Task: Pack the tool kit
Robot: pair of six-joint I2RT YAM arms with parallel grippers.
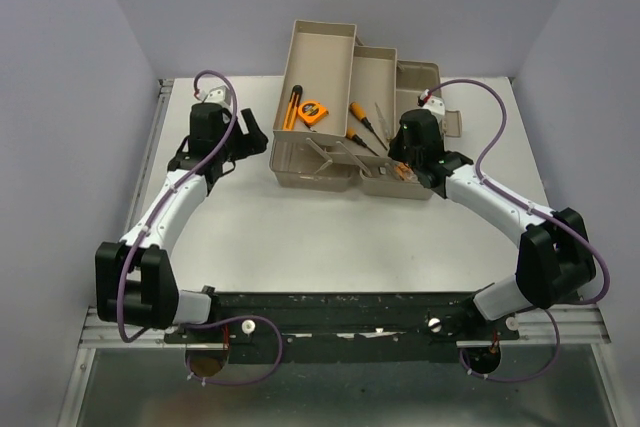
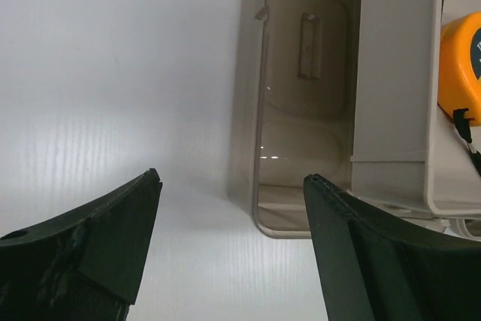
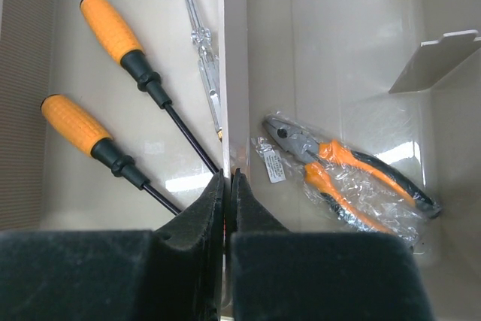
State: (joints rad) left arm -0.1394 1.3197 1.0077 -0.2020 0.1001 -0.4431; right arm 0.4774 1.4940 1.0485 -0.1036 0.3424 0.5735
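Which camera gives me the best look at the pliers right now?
Right wrist: the pliers lie whole and close, bagged in clear plastic on the toolbox floor. Top external: the right gripper hangs over that spot, mostly hiding them. Left wrist: not in frame.

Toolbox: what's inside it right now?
Two orange-handled screwdrivers and a clear tester lie in one tray, bagged pliers in the compartment beside it, a tape measure in another tray. The right gripper covers the screwdriver tips.

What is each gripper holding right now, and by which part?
The left gripper is open, nothing held. The right gripper is pinched shut on the fold-out tray, by its thin side wall between the screwdrivers and the pliers.
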